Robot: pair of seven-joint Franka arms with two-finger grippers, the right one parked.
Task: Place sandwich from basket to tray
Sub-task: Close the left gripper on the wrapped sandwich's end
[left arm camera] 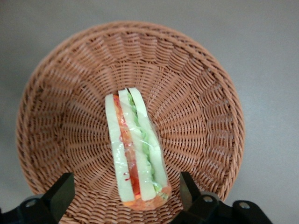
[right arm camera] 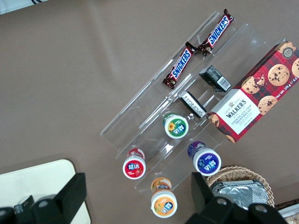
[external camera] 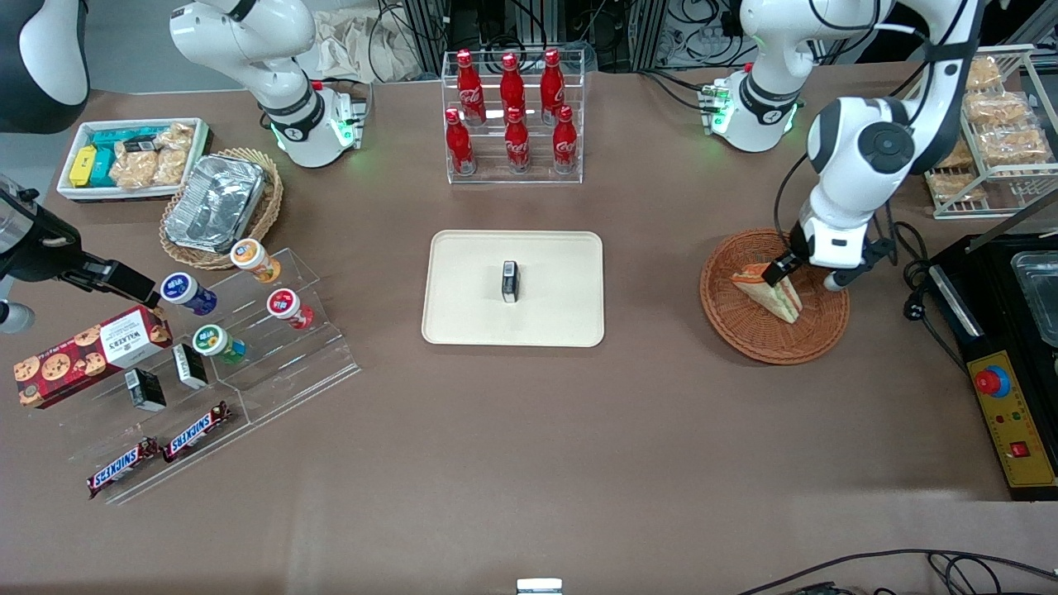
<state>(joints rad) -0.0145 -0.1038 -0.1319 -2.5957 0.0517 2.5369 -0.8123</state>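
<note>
Over basket (external camera: 774, 330), gripper (left arm camera: 126, 196) is positioned well above sandwich, fingers (left arm camera: 58, 193) spread wide. Sandwich is seen lying inside basket, not yet gripped. Grasp, lift, transfer to tray (external camera: 463, 322) judged remaining.

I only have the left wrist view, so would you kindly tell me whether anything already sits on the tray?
Observer: Yes, a small dark box sits in the middle of the tray.
Operator: Where does the tray lie from the basket?
Observer: Sideways from the basket, toward the parked arm's end of the table.
Operator: How does the pincer look from the front?
Observer: The open pincer hangs over the basket, still well above the sandwich.
</note>
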